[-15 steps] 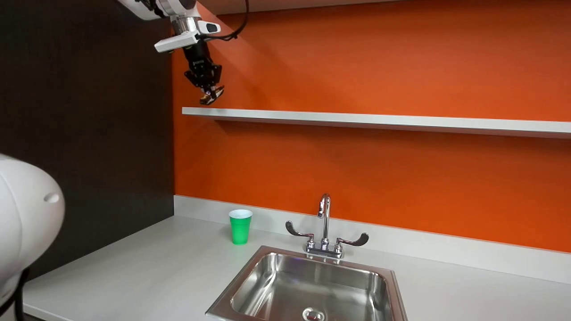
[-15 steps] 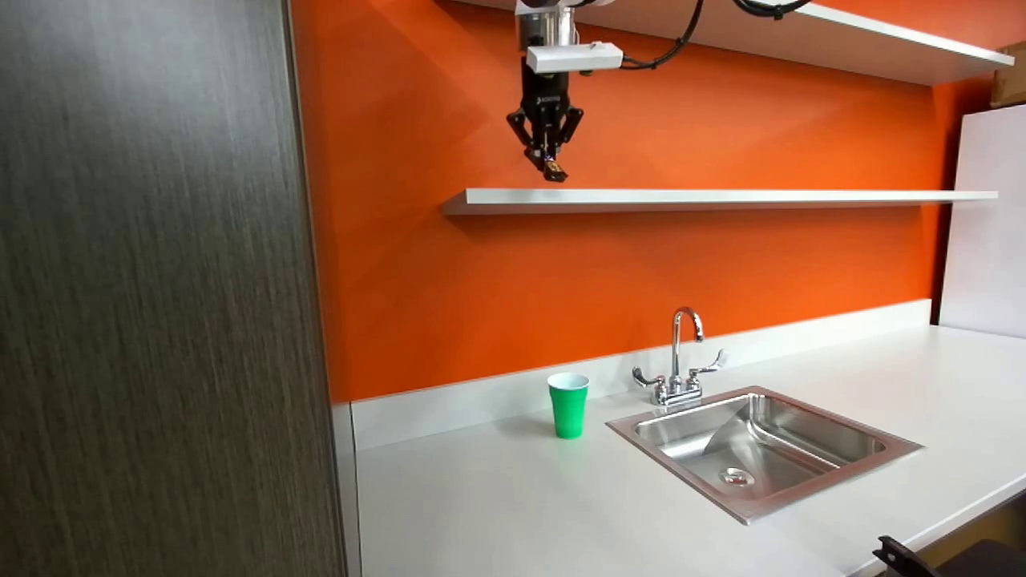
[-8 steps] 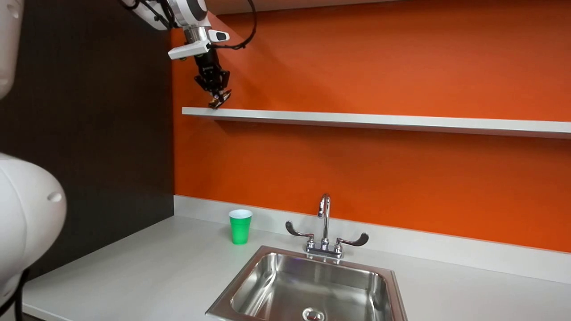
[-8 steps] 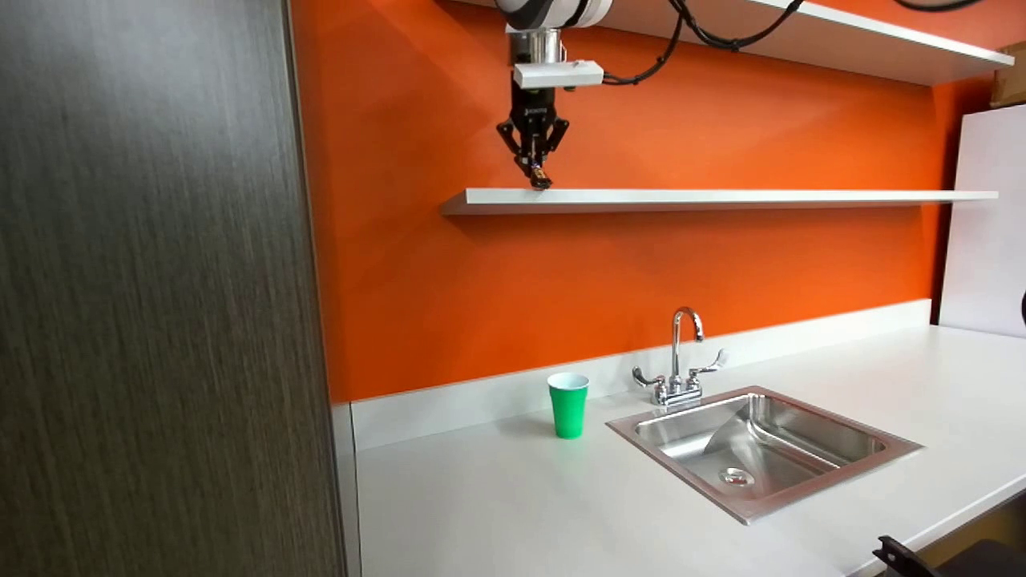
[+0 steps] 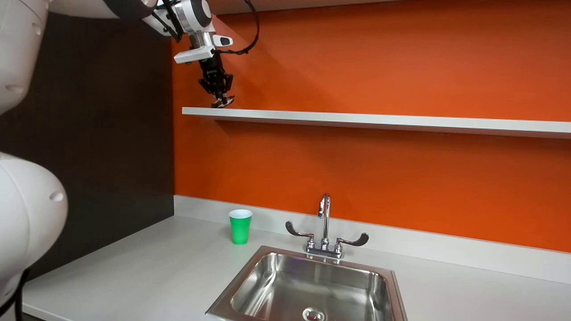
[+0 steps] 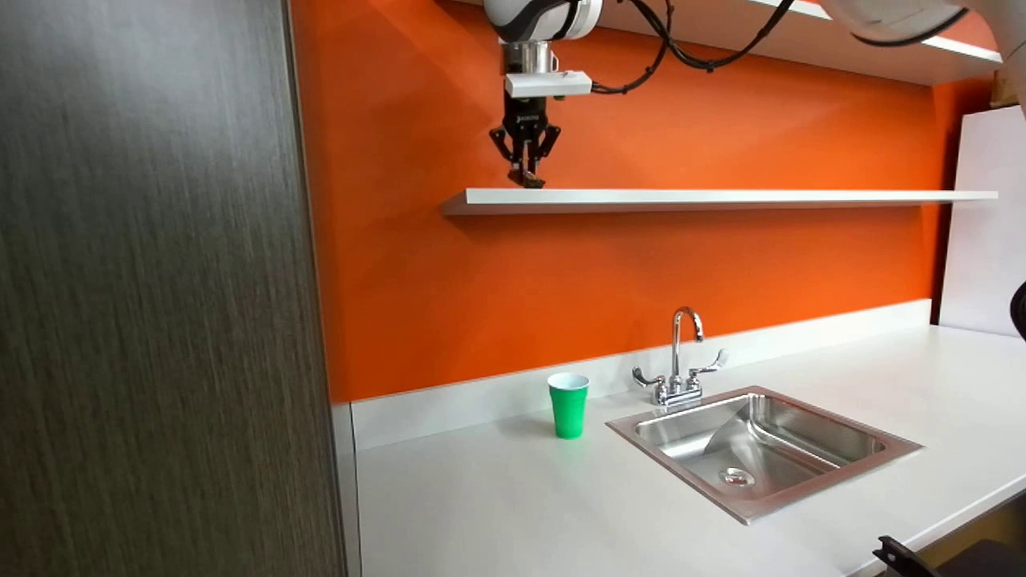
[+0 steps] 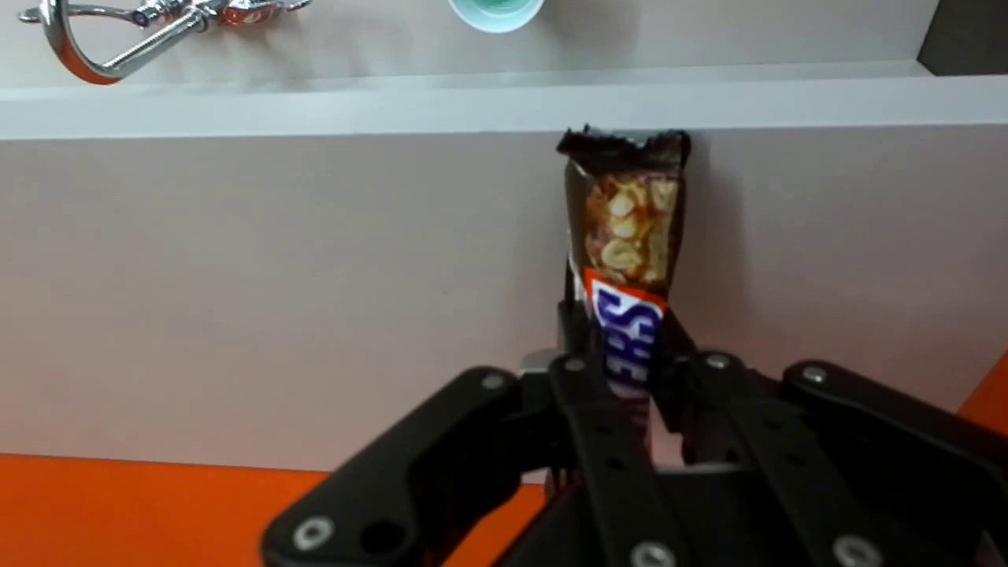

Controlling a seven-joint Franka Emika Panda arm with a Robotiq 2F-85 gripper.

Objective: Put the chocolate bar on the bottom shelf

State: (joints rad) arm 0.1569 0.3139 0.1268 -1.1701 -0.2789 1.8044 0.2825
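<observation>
The chocolate bar [image 7: 628, 228], in a dark brown wrapper with nuts and blue letters, lies between my fingers in the wrist view. My gripper [image 7: 626, 331] is opening around its middle part, one finger on each side; its near end is partly hidden by the fingers. The bar is above the bottom shelf [image 7: 315, 283], its far end near the shelf's front edge. In both exterior views the gripper [image 5: 222, 99] [image 6: 525, 168] and the bar [image 5: 217, 105] [image 6: 532, 182] are at the top of the light-grey shelf [image 5: 374, 119] [image 6: 721, 196], near its left end. I cannot tell whether the bar touches it.
A green cup [image 5: 241, 229] stands on the countertop [image 5: 134, 276] below. The steel sink [image 5: 397, 298] and faucet [image 5: 325, 223] are to its right. An upper shelf [image 6: 882, 32] hangs above the arm. A dark panel [image 5: 111, 133] borders the left side.
My gripper has kept the bar at about the same height, moving right in one exterior view and left in another. The bar has turned from tilted to nearly level.
</observation>
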